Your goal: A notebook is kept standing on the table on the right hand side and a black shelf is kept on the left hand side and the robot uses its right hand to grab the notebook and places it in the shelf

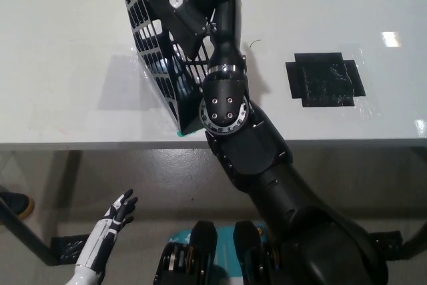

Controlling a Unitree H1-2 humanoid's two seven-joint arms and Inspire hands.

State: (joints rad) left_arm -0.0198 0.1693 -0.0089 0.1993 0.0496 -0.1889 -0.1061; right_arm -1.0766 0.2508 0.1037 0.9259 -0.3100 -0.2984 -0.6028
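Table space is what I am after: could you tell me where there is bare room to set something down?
The table is bare left of the black shelf, out to the left edge. It is also bare between the right arm and the black patch, and right of that patch. It is crowded around the shelf, where the arm reaches in. The left hand hangs below the table edge.

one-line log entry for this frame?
right hand: over black shelf, grip unclear | notebook: at right hand, going into shelf | left hand: open, below table

— Any lettering, label, brand or number legible on the black wire-grid shelf (157, 38) or the white worktop (60, 45)?

— None. Nothing readable on either, nor on the black square patch (324, 79) taped to that worktop.
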